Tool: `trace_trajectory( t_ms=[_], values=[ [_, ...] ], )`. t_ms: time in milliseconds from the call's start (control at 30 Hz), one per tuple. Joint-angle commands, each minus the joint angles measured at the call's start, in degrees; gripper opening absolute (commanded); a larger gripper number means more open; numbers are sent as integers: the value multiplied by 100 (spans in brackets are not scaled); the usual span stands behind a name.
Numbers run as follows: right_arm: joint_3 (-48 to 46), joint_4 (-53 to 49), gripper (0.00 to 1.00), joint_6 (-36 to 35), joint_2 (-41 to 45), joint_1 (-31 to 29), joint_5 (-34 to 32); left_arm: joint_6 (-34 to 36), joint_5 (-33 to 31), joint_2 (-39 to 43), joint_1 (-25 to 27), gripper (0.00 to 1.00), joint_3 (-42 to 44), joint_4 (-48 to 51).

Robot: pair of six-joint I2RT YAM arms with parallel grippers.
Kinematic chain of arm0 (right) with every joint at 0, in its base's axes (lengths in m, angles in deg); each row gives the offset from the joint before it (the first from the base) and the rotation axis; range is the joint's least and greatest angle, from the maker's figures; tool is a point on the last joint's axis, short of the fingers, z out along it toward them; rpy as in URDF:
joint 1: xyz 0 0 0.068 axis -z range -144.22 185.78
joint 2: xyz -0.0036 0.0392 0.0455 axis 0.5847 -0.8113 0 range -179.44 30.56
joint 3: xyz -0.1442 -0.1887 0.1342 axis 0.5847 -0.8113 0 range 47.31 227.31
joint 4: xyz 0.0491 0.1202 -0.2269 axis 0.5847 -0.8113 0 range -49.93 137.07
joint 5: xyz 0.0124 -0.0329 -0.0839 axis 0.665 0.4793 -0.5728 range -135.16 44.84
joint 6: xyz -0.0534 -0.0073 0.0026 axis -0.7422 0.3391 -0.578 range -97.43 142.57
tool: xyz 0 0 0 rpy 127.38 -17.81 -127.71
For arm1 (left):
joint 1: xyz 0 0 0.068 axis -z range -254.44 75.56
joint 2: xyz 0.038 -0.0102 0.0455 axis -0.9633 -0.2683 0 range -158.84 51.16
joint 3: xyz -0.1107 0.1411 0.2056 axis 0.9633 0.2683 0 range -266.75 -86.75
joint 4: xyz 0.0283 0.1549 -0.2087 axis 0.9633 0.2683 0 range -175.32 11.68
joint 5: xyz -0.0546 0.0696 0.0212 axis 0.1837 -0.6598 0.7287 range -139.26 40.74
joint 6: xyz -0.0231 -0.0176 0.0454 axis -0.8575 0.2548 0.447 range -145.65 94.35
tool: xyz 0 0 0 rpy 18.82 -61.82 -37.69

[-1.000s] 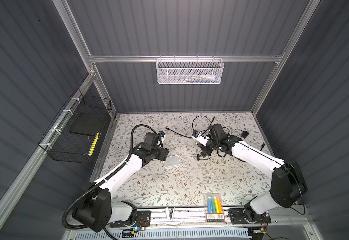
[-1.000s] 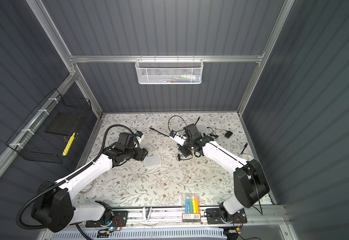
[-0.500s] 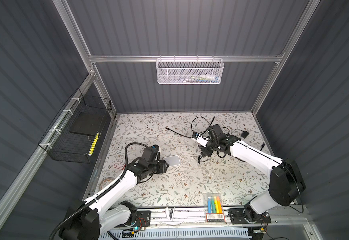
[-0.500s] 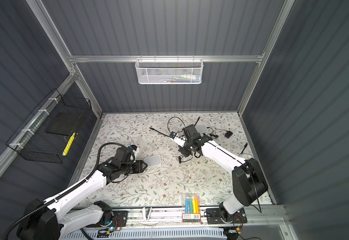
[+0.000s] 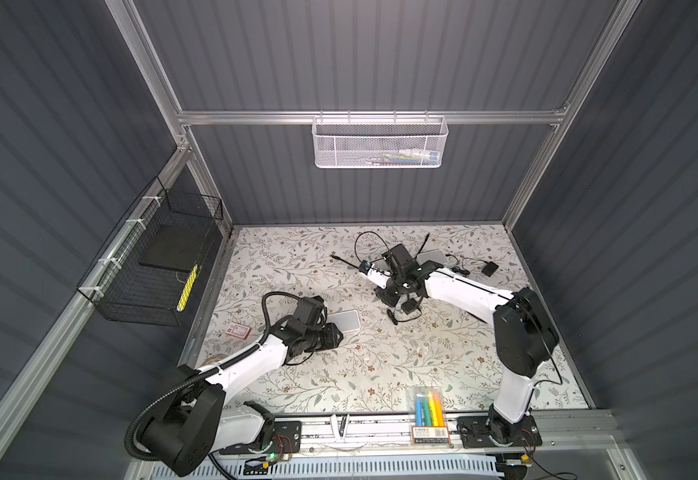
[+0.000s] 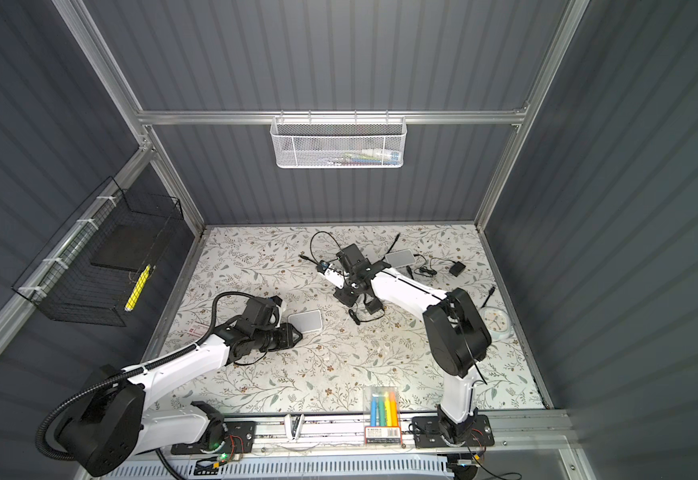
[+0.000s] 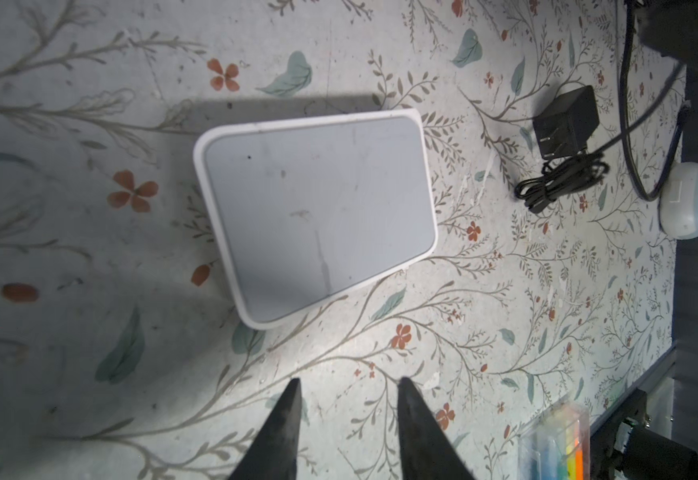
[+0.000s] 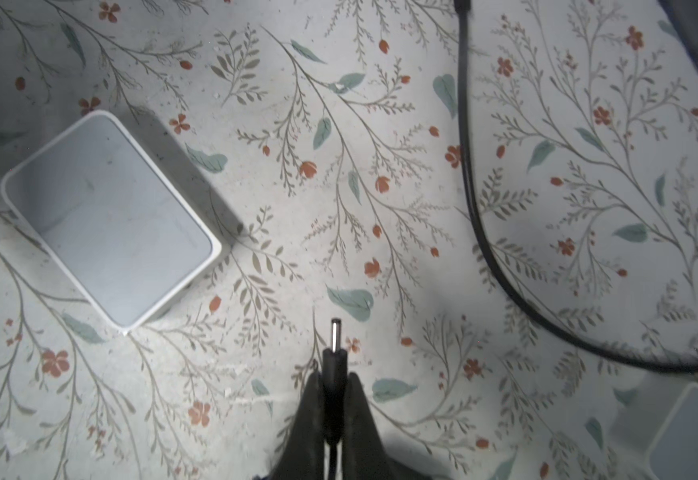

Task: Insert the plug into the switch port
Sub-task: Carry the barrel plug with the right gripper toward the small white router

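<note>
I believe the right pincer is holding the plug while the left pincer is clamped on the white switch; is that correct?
Not quite. The left pincer is not clamped on the white switch: in the left wrist view its jaws stand apart, empty, just short of the switch. The right pincer does hold the plug.

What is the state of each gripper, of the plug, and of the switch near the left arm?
Switch, flat on the table, untouched, ports not visible.
Plug, gripped by its body, tip free, not inserted.
Left gripper, jaws open, empty.
Right gripper, jaws shut on the plug.
</note>
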Motion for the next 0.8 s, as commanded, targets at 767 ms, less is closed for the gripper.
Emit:
trace_trajectory(
  t_ms=[767],
  values=[
    [1099,476,0,279,-1597,-511,737,-207,34,-805,37,34,341,-1236]
  ],
)
